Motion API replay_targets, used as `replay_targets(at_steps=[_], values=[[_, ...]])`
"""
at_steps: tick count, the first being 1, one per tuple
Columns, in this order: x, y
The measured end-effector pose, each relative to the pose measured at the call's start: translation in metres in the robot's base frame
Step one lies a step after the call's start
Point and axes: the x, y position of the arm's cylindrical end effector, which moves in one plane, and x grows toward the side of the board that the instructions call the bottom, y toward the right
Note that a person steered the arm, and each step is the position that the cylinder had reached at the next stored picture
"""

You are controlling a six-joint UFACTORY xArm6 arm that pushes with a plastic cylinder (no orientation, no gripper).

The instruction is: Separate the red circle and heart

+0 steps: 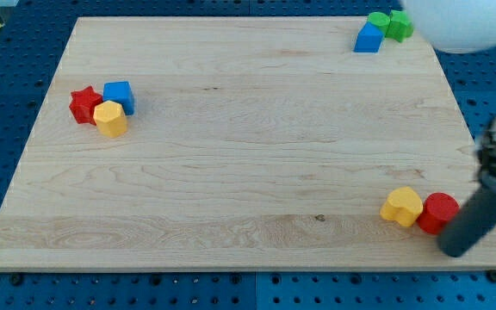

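Note:
The red circle point(439, 212) lies near the board's bottom right corner. The yellow heart point(402, 207) sits right beside it on its left, touching it. My dark rod comes in from the view's right edge, and my tip point(453, 248) stands just below and to the right of the red circle, close to it. I cannot tell if it touches the circle.
A red star point(83, 104), a blue cube point(120, 95) and a yellow hexagon point(110, 119) cluster at the left. A blue block point(368, 38) and two green blocks point(389, 23) sit at the top right. The wooden board point(239, 146) ends just below my tip.

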Motion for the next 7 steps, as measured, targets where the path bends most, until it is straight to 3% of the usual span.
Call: replay_targets(at_steps=[1, 7], values=[[0.0, 0.027], [-0.037, 0.018]])
